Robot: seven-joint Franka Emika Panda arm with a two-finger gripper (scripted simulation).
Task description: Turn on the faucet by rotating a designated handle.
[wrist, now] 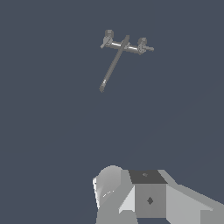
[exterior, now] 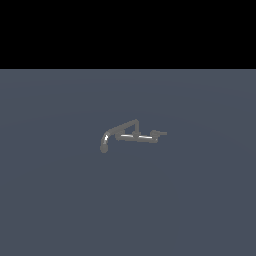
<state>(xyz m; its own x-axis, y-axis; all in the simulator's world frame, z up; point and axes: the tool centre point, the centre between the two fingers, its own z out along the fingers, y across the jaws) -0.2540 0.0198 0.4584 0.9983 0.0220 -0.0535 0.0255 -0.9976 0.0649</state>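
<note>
The faucet (exterior: 135, 135) is a small dull-grey fixture in the middle of the exterior view. Its curved, round-tipped spout (exterior: 104, 147) hangs at the exterior view's left end of the bar. A slanted rod (exterior: 122, 127) rises above the bar. The handle (exterior: 161, 133) is a short stub at the bar's right end. In the wrist view the faucet (wrist: 124, 45) lies far off, with a long rod (wrist: 113, 65) slanting off the bar and a stub (wrist: 148, 48) in line with the bar. Only grey blocky parts of my gripper (wrist: 140, 197) show, well apart from the faucet. The fingertips are hidden.
The faucet stands on a flat dark blue-grey surface (exterior: 200, 200). A second short stub (wrist: 106, 42) sticks out at an angle at the bar's other end in the wrist view. A black band fills the top of the exterior view.
</note>
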